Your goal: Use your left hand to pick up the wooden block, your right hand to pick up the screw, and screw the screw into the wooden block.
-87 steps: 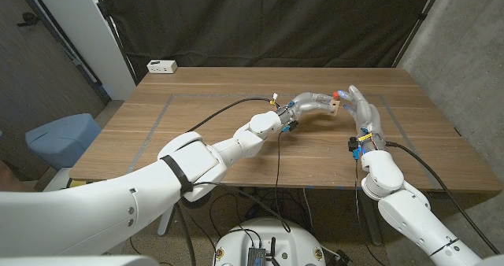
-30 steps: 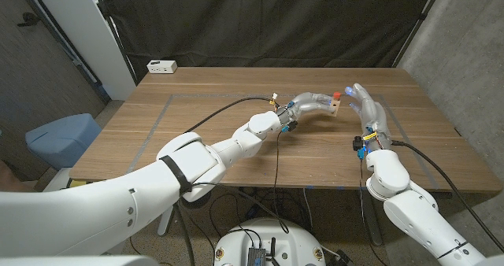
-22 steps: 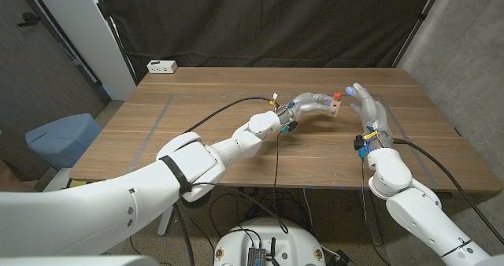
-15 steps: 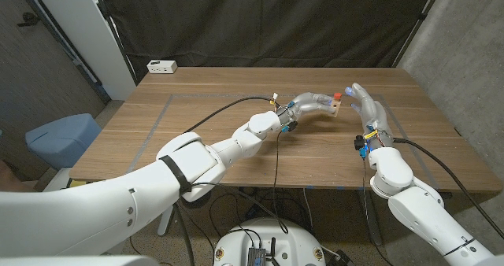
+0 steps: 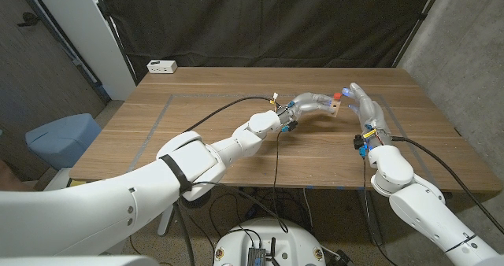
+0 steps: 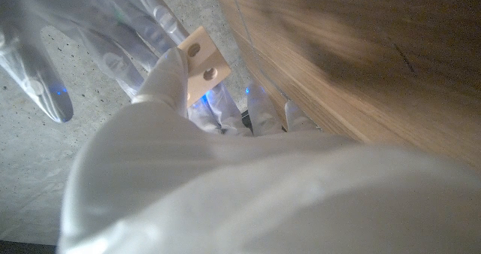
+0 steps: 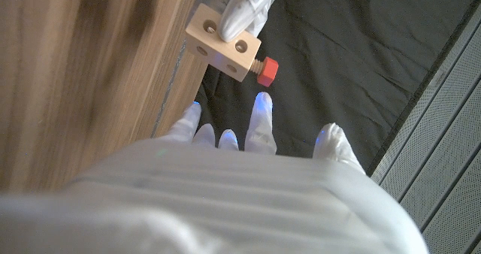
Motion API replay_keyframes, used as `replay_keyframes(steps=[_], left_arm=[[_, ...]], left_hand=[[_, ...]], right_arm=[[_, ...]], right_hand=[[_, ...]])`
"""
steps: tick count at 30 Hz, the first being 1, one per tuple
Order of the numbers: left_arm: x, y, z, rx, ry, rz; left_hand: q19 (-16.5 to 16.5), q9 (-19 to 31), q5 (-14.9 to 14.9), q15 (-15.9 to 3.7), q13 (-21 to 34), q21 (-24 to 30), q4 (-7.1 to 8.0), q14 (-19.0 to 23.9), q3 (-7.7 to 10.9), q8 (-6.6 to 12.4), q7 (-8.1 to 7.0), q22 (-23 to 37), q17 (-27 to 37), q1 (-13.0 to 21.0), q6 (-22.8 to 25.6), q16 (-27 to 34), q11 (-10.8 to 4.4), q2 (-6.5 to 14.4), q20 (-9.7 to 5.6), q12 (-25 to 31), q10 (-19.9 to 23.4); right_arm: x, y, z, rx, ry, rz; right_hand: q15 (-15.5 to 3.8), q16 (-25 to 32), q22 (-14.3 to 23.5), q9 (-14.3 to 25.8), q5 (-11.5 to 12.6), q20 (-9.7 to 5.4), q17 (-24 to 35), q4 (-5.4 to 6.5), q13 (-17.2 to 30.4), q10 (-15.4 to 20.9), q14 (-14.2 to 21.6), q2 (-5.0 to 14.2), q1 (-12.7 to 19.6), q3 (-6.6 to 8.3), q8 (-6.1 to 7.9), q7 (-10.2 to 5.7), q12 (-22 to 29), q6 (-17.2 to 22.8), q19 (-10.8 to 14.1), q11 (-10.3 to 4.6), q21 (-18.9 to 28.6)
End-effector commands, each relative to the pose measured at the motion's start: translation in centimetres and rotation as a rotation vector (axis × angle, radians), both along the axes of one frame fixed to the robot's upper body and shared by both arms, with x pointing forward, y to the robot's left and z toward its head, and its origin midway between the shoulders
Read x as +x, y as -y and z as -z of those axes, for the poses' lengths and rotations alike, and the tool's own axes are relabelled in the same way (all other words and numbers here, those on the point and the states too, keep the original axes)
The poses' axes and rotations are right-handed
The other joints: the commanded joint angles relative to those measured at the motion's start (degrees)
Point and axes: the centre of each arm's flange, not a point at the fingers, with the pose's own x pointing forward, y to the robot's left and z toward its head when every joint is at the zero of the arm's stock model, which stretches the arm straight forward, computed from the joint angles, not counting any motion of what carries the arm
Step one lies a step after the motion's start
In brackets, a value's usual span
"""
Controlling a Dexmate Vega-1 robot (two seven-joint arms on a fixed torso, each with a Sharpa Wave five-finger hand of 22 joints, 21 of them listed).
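The left robot hand [image 5: 317, 103] grips the block [image 7: 225, 43] above the table [image 5: 205, 132]. The red screw [image 7: 265, 69] sits in its side. The right robot hand [image 5: 363, 106], fingers spread, holds nothing. Screwing seems underway; next, regrip and turn the screw.

No text, label, brand, number or sign can be read in any view. The small white box [image 5: 161, 66] at the tabletop's [image 5: 213, 152] far corner is too small to show any lettering.
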Motion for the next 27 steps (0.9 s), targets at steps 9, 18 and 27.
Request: replay_keyframes(steps=[9,18,27], left_arm=[[0.03,-0.05,0.03,0.001,-0.001,0.0],[0.01,-0.06,0.06,0.002,-0.001,0.003],[0.01,0.05,0.06,0.004,-0.006,0.004]], left_hand=[[-0.04,0.24,0.26,-3.8,0.13,0.28,3.06,0.61,2.96,1.54,0.69,0.23,0.05,-3.13,4.36,-0.12,-0.28,3.4,-0.25,1.08,0.49],[-0.03,0.24,0.25,-3.82,0.11,0.28,3.05,0.64,2.97,1.59,0.54,0.23,0.04,-3.12,4.49,-0.12,-0.24,3.4,-0.29,1.08,0.54],[-0.02,0.23,0.23,-3.82,0.17,0.28,3.04,0.67,2.96,1.62,0.66,0.23,0.08,-3.1,4.55,-0.08,-0.19,3.44,-0.26,1.09,0.48]], right_arm=[[0.24,-0.41,0.63,0.009,-0.018,-0.014],[-0.01,-0.47,0.78,0.018,-0.012,-0.006],[-0.45,-0.37,0.87,0.02,-0.01,0.006]], right_hand=[[0.17,0.45,0.17,0.12,-0.07,0.07,0.01,0.51,0.11,0.19,-0.2,0.12,-0.97,-0.04,0.98,0.6,0.31,2.73,-0.06,-0.47,0.36],[0.06,0.67,0.16,0.13,-0.02,0.05,-0.16,0.29,0.09,0.91,0.32,0.29,-0.88,0.1,1.29,0.77,0.6,4.18,0.29,-0.98,0.59],[0.0,0.88,0.16,0.13,0.02,-0.01,-0.29,0.06,0.08,1.65,0.9,0.45,-0.75,0.24,1.46,0.56,0.82,5.35,0.62,-1.71,0.75]])
